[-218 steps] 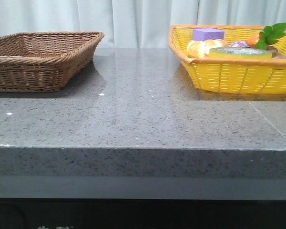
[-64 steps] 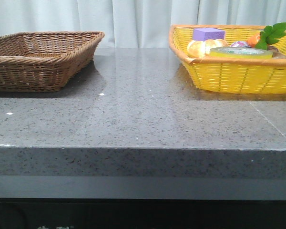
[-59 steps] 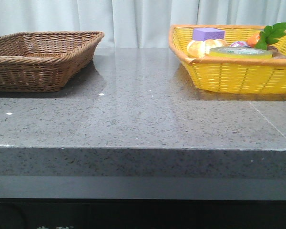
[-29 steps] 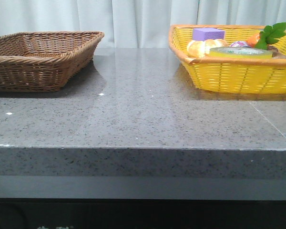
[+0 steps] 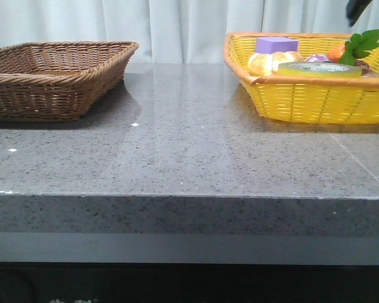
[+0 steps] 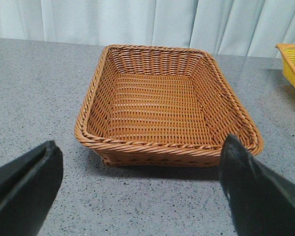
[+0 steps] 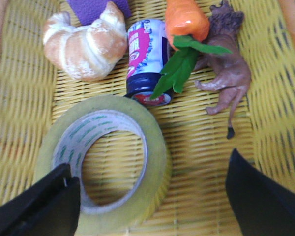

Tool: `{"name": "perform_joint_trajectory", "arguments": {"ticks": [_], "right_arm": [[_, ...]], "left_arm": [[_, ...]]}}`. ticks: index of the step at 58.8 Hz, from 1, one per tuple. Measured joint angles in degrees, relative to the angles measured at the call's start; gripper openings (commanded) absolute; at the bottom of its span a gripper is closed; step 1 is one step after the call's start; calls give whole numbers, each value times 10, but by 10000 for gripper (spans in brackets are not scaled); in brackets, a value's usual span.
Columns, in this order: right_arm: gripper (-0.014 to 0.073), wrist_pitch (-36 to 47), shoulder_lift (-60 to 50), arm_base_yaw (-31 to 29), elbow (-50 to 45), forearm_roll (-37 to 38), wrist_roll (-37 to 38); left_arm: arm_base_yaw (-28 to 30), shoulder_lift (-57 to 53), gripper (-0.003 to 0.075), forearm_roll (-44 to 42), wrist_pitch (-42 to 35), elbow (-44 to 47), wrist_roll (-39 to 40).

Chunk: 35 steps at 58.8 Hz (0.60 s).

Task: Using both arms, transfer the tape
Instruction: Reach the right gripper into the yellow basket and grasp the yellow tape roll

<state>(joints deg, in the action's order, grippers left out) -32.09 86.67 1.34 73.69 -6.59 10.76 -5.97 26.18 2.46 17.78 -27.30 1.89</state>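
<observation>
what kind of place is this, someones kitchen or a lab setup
Probably a staged test bench, not a kitchen: a bare grey stone-look table against plain pale curtains, an empty brown wicker basket, and a yellow basket mixing the tape, a croissant and a toy animal.

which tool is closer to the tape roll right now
Right. The right tool hangs open over the tape in the yellow basket; the left tool faces the brown basket.
</observation>
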Motion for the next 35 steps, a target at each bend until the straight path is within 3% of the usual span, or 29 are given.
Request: {"name": "perform_joint_trajectory", "arguments": {"ticks": [21, 26, 35], "right_arm": [[593, -1, 113, 0, 46, 0, 3], [505, 1, 122, 0, 46, 0, 3], [258, 2, 130, 0, 46, 0, 4]], "left_arm": [[0, 0, 638, 0, -1, 0, 0], [0, 0, 638, 0, -1, 0, 0], [0, 0, 638, 0, -1, 0, 0]]}}
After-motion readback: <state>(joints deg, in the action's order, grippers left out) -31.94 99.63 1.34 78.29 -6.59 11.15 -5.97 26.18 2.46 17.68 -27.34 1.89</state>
